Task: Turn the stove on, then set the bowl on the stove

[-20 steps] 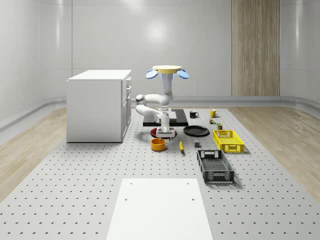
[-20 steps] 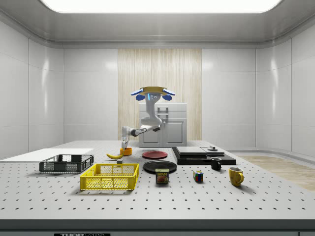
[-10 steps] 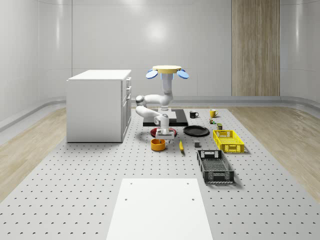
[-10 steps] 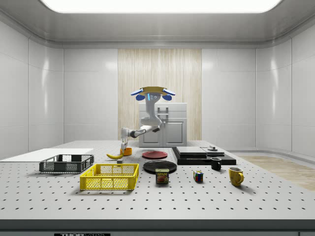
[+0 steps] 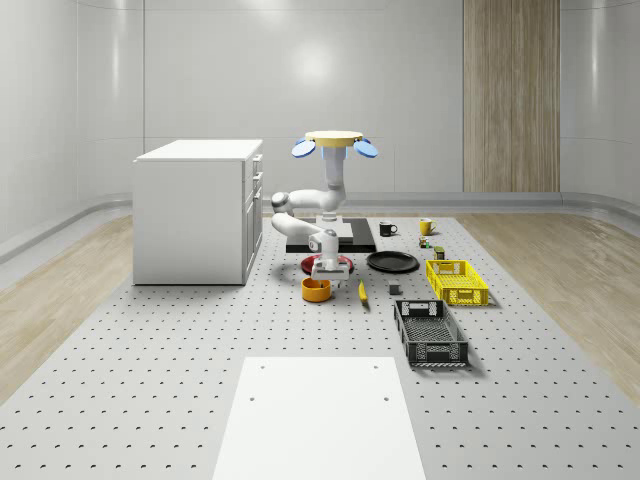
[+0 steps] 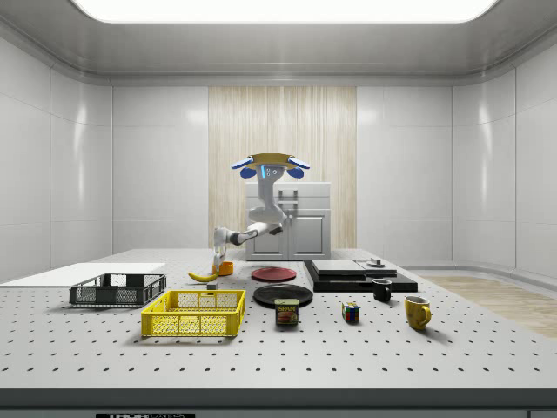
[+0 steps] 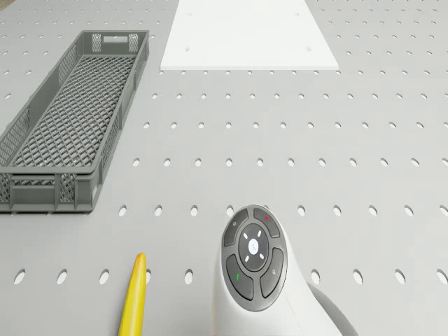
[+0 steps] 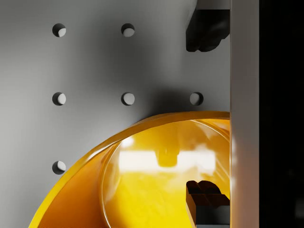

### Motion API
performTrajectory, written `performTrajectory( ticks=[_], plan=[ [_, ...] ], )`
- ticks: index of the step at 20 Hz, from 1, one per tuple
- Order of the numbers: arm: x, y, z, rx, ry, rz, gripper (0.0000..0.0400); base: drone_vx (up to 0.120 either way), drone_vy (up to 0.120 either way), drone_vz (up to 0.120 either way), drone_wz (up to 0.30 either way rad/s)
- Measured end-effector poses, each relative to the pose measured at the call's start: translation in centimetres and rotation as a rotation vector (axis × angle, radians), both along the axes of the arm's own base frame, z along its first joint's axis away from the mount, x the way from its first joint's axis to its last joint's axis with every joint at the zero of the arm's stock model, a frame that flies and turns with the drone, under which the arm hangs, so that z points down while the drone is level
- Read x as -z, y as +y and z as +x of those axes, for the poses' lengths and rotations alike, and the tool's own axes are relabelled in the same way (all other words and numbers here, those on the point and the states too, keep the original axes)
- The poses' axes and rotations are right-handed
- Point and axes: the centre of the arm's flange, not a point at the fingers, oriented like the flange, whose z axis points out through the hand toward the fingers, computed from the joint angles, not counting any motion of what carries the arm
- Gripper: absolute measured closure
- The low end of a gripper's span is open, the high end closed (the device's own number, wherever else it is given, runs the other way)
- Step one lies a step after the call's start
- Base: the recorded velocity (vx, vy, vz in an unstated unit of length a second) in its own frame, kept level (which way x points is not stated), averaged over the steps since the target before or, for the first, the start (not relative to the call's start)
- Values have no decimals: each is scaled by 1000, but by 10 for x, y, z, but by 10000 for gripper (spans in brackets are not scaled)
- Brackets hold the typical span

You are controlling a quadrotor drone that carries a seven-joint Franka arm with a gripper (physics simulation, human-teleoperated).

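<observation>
Directly beneath the gripper (image 8: 205, 114) sits the glossy orange-yellow bowl (image 8: 142, 180), upright on the grey perforated table (image 8: 90, 66). The wrist view shows the two dark fingertips (image 8: 206, 31) spread apart, one outside the bowl's rim over bare table and the other over the bowl's inside, so the nearer wall of the bowl lies between them; nothing is clamped yet. That straddle looks like the set-up for a pinch on the rim, a sensible hold for a shallow round bowl that offers no handle.

In the whole-scene view the bowl (image 5: 316, 289) lies just below the white wrist, with the arm folded down from the drone (image 5: 334, 142), which hovers above and behind the gripper, short of the flat black stove (image 5: 360, 240). Hovering there keeps the drone near both pick-up and destination. I cannot tell whether the stove is on.

Just behind the gripper lies a dark red round plate (image 5: 342, 262), and beyond that to one side a black round plate (image 5: 392, 262). Beside the gripper a yellow banana (image 7: 133, 297) lies close, near enough to watch during a lift. Further out stands a long grey mesh crate (image 7: 66, 126), and well beyond it a white rectangular board (image 7: 248, 35)
</observation>
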Motion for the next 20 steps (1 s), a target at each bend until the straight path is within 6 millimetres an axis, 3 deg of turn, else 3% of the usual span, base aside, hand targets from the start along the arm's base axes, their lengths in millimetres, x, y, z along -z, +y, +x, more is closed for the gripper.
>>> performTrajectory(
  ticks=[1,3,6,10,15,20],
  plan=[
    [0,0,0,0,0,0,85,0,0,0,0],
    [0,1,0,0,0,0,169,0,0,0,0],
    [0,1,0,0,0,0,238,0,0,0,0],
    [-1,1,0,0,0,0,277,0,0,0,0],
    [9,1,0,0,0,0,294,0,0,0,0],
    [28,1,0,0,0,0,298,-40,32,104,0]
  ],
)
